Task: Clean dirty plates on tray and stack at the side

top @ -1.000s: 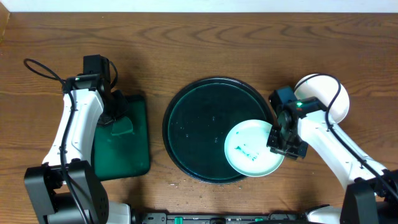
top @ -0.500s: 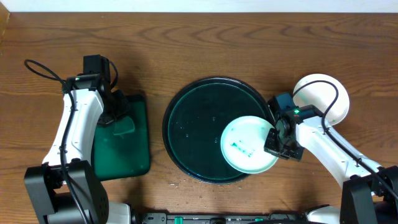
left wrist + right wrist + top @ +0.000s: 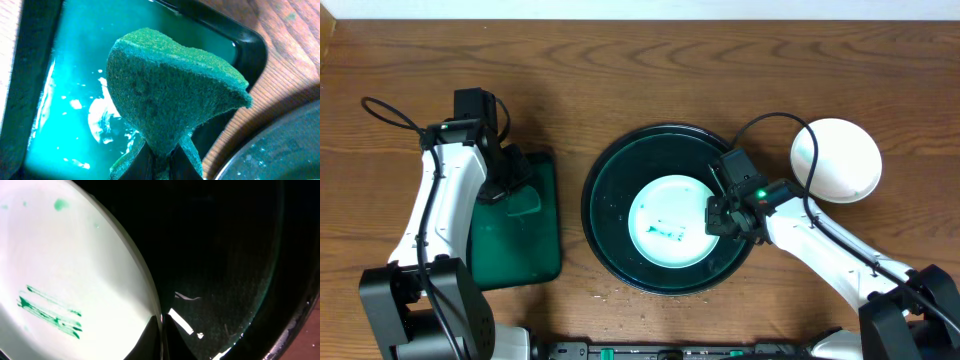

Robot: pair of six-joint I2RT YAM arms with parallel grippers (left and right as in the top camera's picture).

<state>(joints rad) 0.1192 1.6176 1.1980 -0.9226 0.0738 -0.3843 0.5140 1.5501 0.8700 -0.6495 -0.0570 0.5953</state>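
Observation:
A pale mint plate (image 3: 667, 221) with green smear marks lies in the middle of the large round dark tray (image 3: 610, 190). My right gripper (image 3: 718, 214) is shut on the plate's right rim; the right wrist view shows the plate (image 3: 65, 280), the fingers (image 3: 161, 335) pinching its edge, and the tray floor (image 3: 225, 255). An upside-down white bowl (image 3: 836, 160) sits on the table to the right of the tray. My left gripper (image 3: 503, 188) is shut on a green sponge (image 3: 170, 90) over the rectangular tray. A second plate is not in view.
The small rectangular dark green tray (image 3: 545, 240) lies left of the round tray and holds wet foam (image 3: 102, 117). A black cable (image 3: 385, 110) loops at the far left. The table's front edge runs close below the round tray.
My right gripper has moved the mint plate leftward from the tray's right rim to the tray's middle. The white bowl is now uncovered. The left arm has not moved.

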